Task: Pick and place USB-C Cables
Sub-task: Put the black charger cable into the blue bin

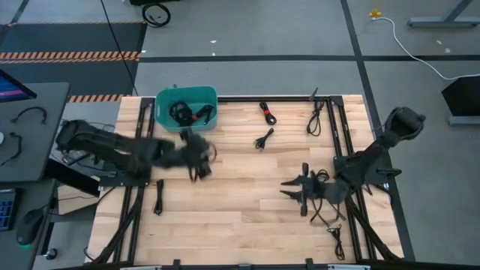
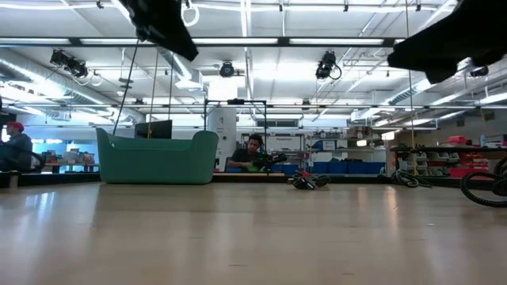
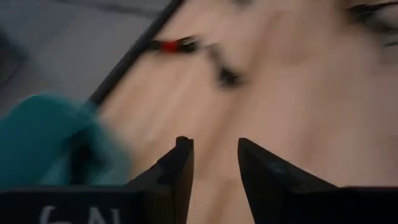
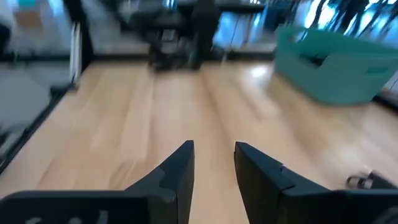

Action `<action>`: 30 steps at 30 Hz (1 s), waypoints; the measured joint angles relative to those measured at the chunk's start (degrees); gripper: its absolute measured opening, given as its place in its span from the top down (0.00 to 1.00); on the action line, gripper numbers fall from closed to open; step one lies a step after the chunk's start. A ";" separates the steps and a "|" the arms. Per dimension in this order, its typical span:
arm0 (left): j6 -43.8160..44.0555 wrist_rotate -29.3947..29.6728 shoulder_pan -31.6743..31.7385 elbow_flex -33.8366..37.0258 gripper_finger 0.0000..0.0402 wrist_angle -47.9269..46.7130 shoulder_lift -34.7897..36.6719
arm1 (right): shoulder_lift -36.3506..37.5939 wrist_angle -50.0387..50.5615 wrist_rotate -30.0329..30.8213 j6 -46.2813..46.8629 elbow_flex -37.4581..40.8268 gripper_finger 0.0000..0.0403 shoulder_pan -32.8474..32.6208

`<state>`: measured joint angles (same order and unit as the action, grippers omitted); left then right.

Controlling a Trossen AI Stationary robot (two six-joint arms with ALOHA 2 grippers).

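cables (image 1: 266,112) loose beyond teal bin (image 1: 166,99); left pincer (image 3: 212,163) and right pincer (image 4: 213,163) apart, empty

Two arms, two end effectors: left end effector (image 1: 196,159), right end effector (image 1: 300,192). One teal bin (image 1: 163,101) beyond left end effector, cables inside tangled, count unclear. Five loose USB-C cables (image 1: 267,112) on desk (image 1: 240,217). One white cord (image 1: 409,46) on floor.
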<state>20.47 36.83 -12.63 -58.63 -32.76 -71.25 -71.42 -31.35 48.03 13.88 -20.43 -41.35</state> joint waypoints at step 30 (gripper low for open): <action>-4.79 7.17 -16.83 2.69 0.71 26.63 -27.12 | -18.04 90.98 -49.07 0.68 -27.69 0.36 19.57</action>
<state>15.68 44.00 -29.46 -55.94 -6.13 -98.37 -89.46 59.63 -1.03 14.55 -48.12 -21.78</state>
